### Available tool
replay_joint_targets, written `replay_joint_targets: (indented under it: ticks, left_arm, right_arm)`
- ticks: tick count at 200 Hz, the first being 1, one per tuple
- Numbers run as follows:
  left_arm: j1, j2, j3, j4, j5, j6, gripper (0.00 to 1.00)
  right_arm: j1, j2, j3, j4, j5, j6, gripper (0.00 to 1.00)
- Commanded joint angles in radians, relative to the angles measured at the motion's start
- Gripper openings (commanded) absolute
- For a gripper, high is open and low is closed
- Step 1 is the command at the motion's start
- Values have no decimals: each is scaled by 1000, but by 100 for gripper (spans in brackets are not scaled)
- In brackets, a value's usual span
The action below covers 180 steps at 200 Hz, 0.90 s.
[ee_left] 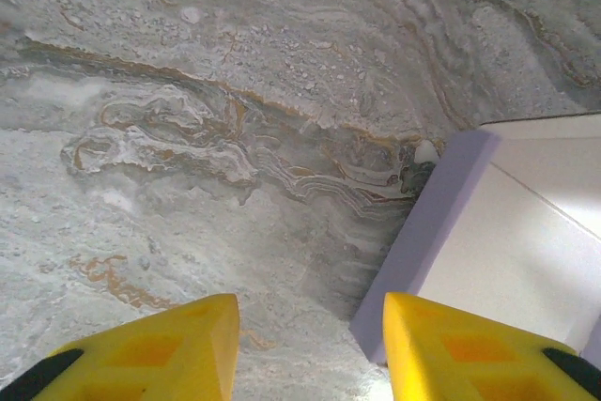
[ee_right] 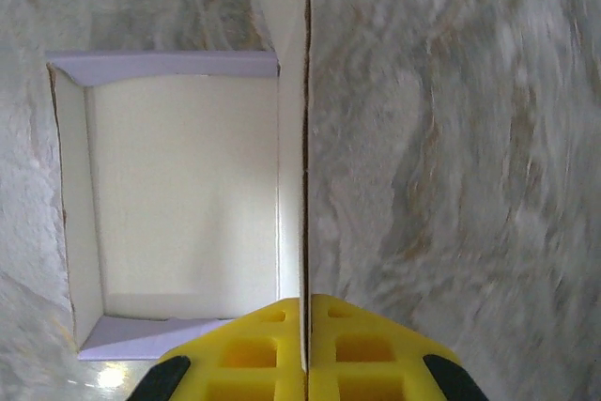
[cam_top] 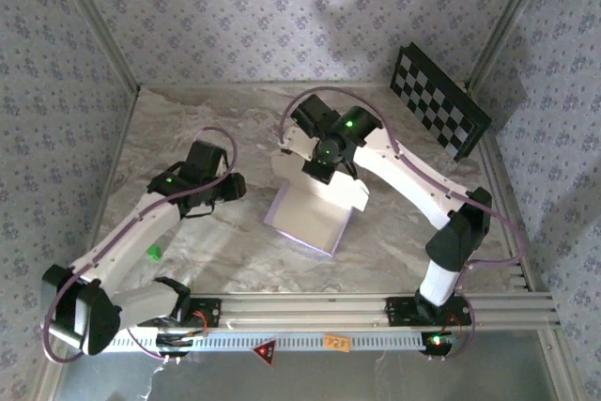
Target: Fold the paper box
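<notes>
The right gripper point(ee_right: 306, 315) is pinched tight on an upright card wall of the paper box point(ee_right: 178, 194), which lies open-side up on the marbled table point(ee_left: 188, 91). The left gripper point(ee_left: 310, 326) hangs just beside the box's lilac corner, its yellow fingers apart.

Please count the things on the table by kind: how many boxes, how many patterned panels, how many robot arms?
paper box: 1
checkerboard panel: 1
robot arms: 2 (left arm, right arm)
Total: 4
</notes>
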Motion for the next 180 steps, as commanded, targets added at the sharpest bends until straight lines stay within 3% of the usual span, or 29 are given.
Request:
replay_joint_targets:
  ticks: [1,43,94,120,162,180]
  left_arm:
    - [7,-59,-27,2,16,40,47]
    - [9,-157,-70,22,21,64,57]
    - [13,-193,-90,45,22,112,59]
    - [13,-176,-89,70,29,146,59]
    - [14,-128,-71,124,45,203,59]
    - [13,-115,-65,147,66,226,53]
  right_arm:
    - [-10,19,9,28,-113,-327,0]
    - [-25,71,62,3,-198,-568,0]
    - [-54,194,208,-78,-269,-603,0]
    - [-76,247,304,-135,-298,-577,9]
    - [-125,251,407,-160,-399,-504,37]
    - [-151,215,404,-114,-417,-434,43]
